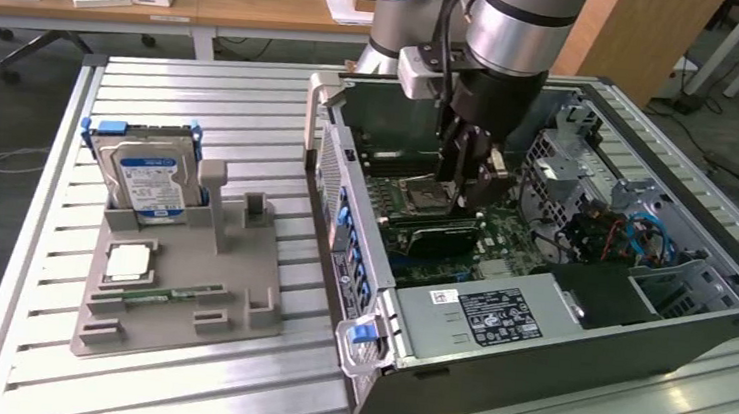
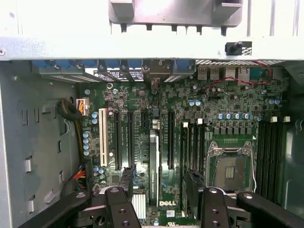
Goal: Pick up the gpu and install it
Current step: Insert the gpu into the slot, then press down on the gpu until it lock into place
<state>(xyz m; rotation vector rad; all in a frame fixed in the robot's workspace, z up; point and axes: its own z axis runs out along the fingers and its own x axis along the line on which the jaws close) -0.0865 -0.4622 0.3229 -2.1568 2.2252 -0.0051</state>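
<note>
The work looks to be at the tail of the install step: the gripper (image 1: 472, 181) reaches down into the open computer case (image 1: 530, 367), which lies on its side on the slatted table (image 1: 218, 103). Its jaws are spread wide and hold nothing. In the wrist view the gripper (image 2: 159, 192) straddles the gpu (image 2: 153, 161), which stands on edge in a long slot of the motherboard (image 2: 228, 104), beside the empty black slots and not far from the processor socket (image 2: 231, 166). Both fingers (image 2: 118, 204) appear to stand clear of the card, though whether one pad brushes it I cannot tell. In the exterior view the gpu (image 1: 441, 235) shows as a dark card just below the fingertips, upright on the board in the middle of the case. From here it seems seated, yet whether it is pressed fully home is hidden. On the exterior view's left, well apart from the case, the grey holder (image 1: 171, 325) carries the hard drive (image 1: 151, 183) at its far end and the memory stick (image 1: 161, 296) nearer, and I see no card standing on it. As I judge it, any further move calls for keeping the open fingers parallel to the card and clear of its top edge, so that nothing drags or tilts it in the slot.
</note>
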